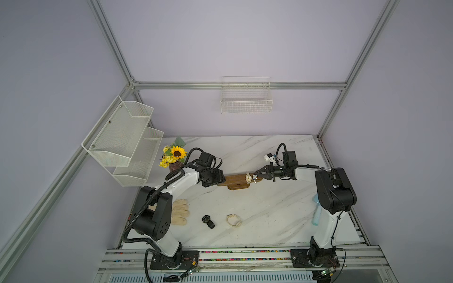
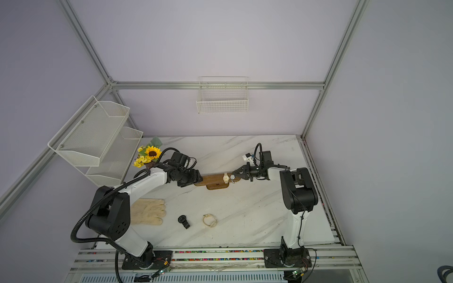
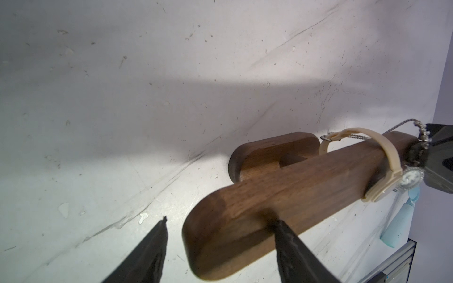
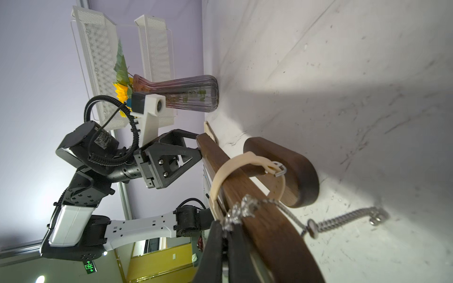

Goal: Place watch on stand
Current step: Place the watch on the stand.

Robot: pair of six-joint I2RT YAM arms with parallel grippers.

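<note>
The brown wooden stand (image 1: 235,179) sits mid-table on its oval base (image 1: 239,187). A beige-strapped watch (image 1: 248,177) is looped round the bar (image 3: 294,196). Beside it, at the bar's right end, is a silver jewelled watch (image 1: 255,177) with my right gripper (image 1: 257,175) shut on its strap near the case (image 4: 245,208). Its chain strap (image 4: 343,220) drapes over the bar and dangles above the table. My left gripper (image 3: 220,220) is open and straddles the bar's left end. One finger (image 3: 289,240) rests against the bar's edge, the other stands apart.
A black watch (image 1: 208,221) and a beige looped band (image 1: 233,219) lie near the table's front. A cream glove (image 2: 148,212) lies front left. A vase of sunflowers (image 1: 175,156) stands at the back left below mesh shelves (image 1: 122,139). A light blue object (image 1: 316,210) is partly hidden behind the right arm.
</note>
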